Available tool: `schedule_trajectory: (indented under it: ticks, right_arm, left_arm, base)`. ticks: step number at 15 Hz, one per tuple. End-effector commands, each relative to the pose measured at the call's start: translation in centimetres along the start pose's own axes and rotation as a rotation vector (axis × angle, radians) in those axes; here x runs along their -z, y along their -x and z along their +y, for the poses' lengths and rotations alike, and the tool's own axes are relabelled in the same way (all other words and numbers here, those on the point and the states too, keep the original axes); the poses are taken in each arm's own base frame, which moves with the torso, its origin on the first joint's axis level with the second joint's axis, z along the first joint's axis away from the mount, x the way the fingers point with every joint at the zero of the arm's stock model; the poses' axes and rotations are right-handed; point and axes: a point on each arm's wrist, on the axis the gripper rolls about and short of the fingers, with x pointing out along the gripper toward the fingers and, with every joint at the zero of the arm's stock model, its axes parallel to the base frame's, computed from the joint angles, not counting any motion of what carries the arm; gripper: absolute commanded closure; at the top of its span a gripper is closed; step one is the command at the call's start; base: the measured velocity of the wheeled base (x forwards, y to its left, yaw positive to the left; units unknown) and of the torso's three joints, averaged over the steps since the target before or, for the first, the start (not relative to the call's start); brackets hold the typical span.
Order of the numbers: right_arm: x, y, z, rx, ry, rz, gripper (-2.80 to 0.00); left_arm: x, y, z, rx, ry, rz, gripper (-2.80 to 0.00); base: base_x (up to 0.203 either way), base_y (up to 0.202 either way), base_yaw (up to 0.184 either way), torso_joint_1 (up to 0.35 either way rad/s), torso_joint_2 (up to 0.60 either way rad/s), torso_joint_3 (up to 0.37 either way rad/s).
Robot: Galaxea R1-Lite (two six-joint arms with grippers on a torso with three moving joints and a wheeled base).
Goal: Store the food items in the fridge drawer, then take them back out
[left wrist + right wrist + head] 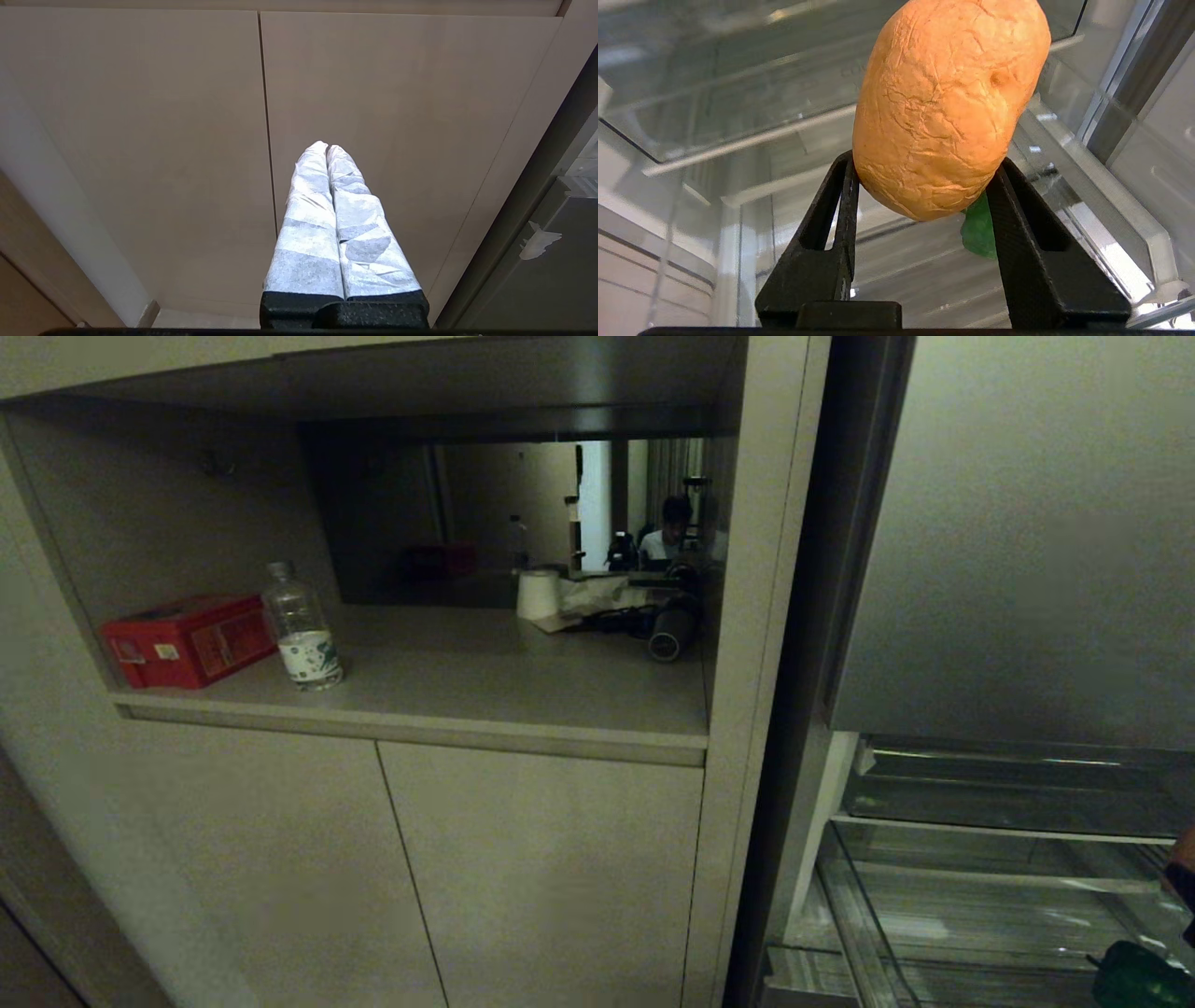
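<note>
The tan-brown, wrinkled oval potato (945,105) hangs above the fridge drawer's clear plastic bin (971,905), pinched at its lower end between the black fingers of the right gripper (924,186). Only that end is clamped, and most of its bulk stands out past the fingertips. Whether it is going in or coming out cannot be told. Either way the hold looks shallow, so I would move it slowly, keep the wrist steady and pass well clear of the bin's transparent walls and the glass shelf above.

The glossy dark green rounded item (978,231) lies on the bin floor, just beyond the potato from the wrist camera; nothing else shows in the bin.

The left gripper (327,149), fingers wrapped in white tape and pressed together, idles before the beige cabinet doors (187,140).
</note>
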Motion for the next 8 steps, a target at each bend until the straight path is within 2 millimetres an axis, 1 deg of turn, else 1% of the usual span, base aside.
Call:
schedule_trajectory:
  ticks: [1,8]
  right_arm:
    - [0.10,1.17,0.04,-0.002,0.002,-0.034,0.00]
    - [-0.04,1.49,0.07,-0.005,0.000,-0.051,0.00]
  left_arm:
    - [0.00,0.00,0.00,0.000,0.001,0.001,0.00]
    - [0.00,0.00,0.00,0.000,0.001,0.001,0.00]
  base:
    - [0.000,0.000,0.000,0.000,0.00,0.000]
    - [0.000,0.000,0.000,0.000,0.00,0.000]
